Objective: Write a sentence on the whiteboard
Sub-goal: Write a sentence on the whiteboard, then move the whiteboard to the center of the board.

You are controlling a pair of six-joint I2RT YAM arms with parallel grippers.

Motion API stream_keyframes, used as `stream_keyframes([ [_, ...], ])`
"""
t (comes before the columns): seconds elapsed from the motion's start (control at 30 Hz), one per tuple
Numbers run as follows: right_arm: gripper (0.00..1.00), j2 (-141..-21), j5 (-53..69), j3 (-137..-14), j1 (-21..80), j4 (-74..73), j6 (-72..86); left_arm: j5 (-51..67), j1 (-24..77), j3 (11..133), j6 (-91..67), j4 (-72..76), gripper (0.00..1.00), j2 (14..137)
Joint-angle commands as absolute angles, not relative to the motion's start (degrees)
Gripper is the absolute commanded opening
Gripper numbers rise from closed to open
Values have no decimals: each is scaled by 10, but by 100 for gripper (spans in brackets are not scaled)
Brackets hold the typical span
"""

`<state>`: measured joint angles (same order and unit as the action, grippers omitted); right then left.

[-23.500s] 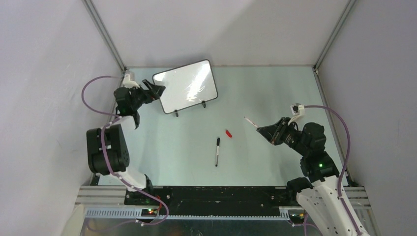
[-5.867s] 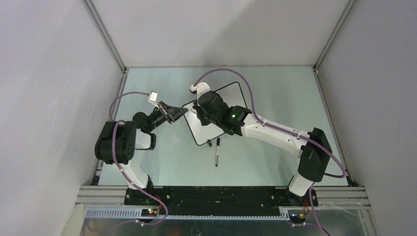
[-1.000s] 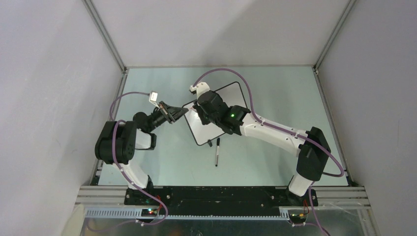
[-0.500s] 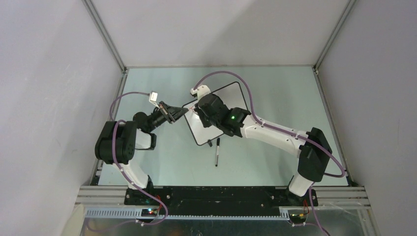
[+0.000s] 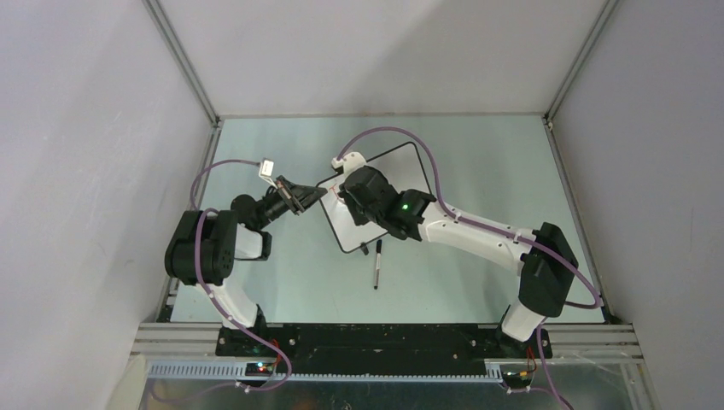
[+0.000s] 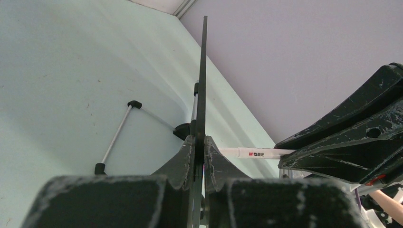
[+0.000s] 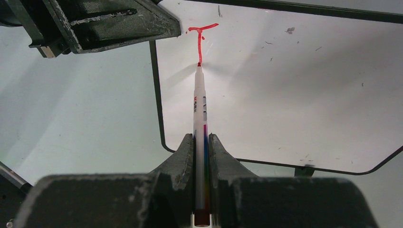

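You are forming letter 1, a red T (image 7: 200, 35), at the left end of the whiteboard (image 7: 294, 95), mid-table. The right gripper (image 7: 201, 140) is pinching the red marker (image 7: 199, 104); the left gripper (image 6: 199, 142) is clamping the board's left edge. Press lightly.

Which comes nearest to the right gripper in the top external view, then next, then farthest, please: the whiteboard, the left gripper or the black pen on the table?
1. whiteboard: directly under the right gripper, touched by its red marker.
2. left gripper: just to the left, clamping the board's edge.
3. black pen: lying on the table, past the board's near edge.
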<state>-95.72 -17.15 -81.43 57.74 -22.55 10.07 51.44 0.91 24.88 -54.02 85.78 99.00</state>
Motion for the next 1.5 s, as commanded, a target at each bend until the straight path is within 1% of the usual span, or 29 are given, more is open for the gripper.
stream_keyframes([
  [0.0, 0, -925, -184, -811, 580, -223, 102, 538, 19, 254, -540, 877, 0, 982],
  [0.17, 0, -898, -191, -810, 579, -213, 96, 541, 19, 257, -542, 877, 0, 983],
  [0.23, 0, -885, -196, -804, 579, -203, 96, 541, 18, 258, -544, 877, 3, 982],
  [0.27, 0, -880, -197, -795, 579, -199, 96, 540, 18, 258, -545, 877, 13, 982],
  [0.3, 0, -871, -200, -791, 579, -190, 97, 539, 18, 257, -545, 877, 19, 980],
  [0.33, 0, -866, -200, -782, 578, -185, 97, 538, 18, 256, -543, 877, 30, 977],
  [0.4, 0, -849, -202, -770, 577, -172, 99, 536, 18, 253, -541, 877, 40, 974],
  [0.5, 0, -835, -206, -755, 573, -164, 102, 532, 18, 248, -540, 877, 47, 971],
  [0.6, 0, -817, -200, -742, 567, -154, 107, 530, 18, 243, -538, 877, 48, 968],
  [0.67, 0, -807, -197, -732, 562, -148, 109, 529, 18, 240, -536, 877, 47, 967],
  [0.73, 0, -796, -197, -720, 558, -142, 112, 530, 18, 239, -537, 877, 43, 971],
  [0.87, 0, -779, -187, -697, 549, -135, 119, 532, 19, 243, -541, 877, 29, 978],
  [0.9, 0, -774, -186, -692, 546, -134, 120, 534, 19, 245, -542, 877, 20, 980],
  [0.93, 0, -772, -182, -689, 544, -134, 121, 538, 19, 250, -543, 877, 14, 981],
  [0.97, 0, -769, -180, -685, 541, -134, 122, 541, 19, 253, -548, 877, 3, 984],
  [1.03, 0, -764, -175, -680, 537, -132, 124, 555, 19, 267, -558, 877, 0, 992],
  [1.47, 0, -737, -169, -666, 526, -132, 127, 633, 42, 307, -595, 877, 0, 1024],
])
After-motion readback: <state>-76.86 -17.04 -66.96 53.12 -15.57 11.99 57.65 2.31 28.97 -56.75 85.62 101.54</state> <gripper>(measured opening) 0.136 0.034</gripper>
